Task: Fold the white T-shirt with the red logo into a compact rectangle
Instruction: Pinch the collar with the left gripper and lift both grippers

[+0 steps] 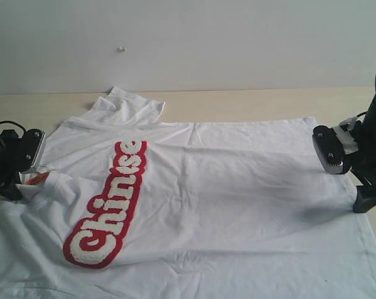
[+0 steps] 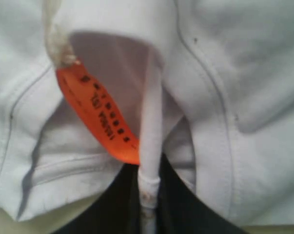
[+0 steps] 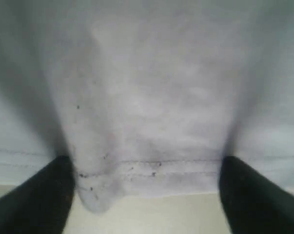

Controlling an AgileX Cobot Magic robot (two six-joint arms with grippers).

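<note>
- White T-shirt [image 1: 237, 187] lay spread on the table [image 1: 237, 99], red logo [image 1: 110, 202] up.
- We saw the left gripper [image 2: 149, 183] clamped on the collar [image 2: 205, 97]; the right gripper [image 3: 145, 162] had its fingers apart astride the hem [image 3: 186, 171].
- We judged: grip hem fully, lift level.

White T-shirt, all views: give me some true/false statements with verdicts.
1. The red logo lies face up on the white T-shirt. True.
2. The orange tag sits by the right hand. False: it is beside the left hand.
3. The right hand's fingers stand apart, with the hem between them. True.
4. The white T-shirt is already a compact rectangle. False: it lies spread across the table.
5. The left hand pinches a fold of the white T-shirt. True.
</note>
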